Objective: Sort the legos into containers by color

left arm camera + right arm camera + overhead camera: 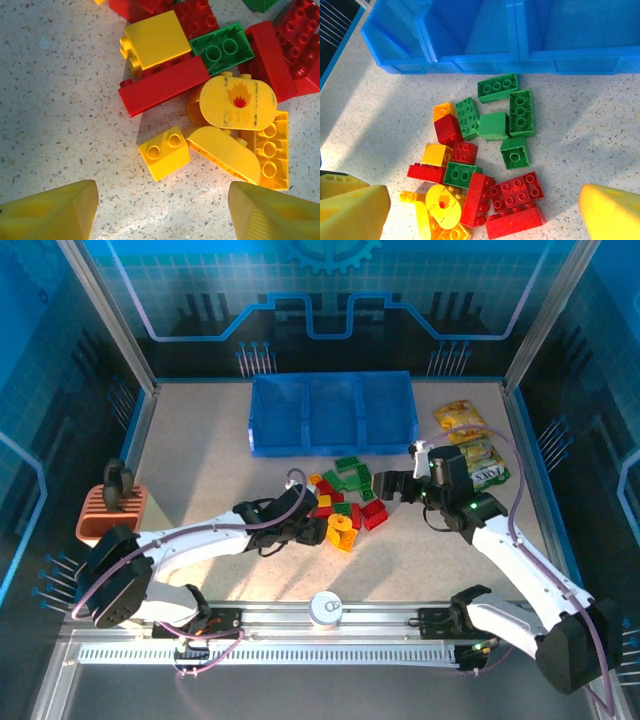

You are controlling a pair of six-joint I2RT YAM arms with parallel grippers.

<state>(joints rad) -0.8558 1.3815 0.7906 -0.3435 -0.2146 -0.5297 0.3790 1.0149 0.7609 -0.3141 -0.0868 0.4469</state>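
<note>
On the worktop (200, 450) beside the tray (330, 448), legos (346, 502) piled, left end effector (320, 530) and right end effector (386, 485) flanking, each spread apart.

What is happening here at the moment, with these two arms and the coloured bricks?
Two robot arms are at a pile of legos lying in front of a blue tray. The tray's three compartments look empty, so nothing is sorted yet. The left gripper is open, just over the yellow bricks at the pile's near edge. The right gripper is open at the pile's right side. Neither holds anything.
</note>
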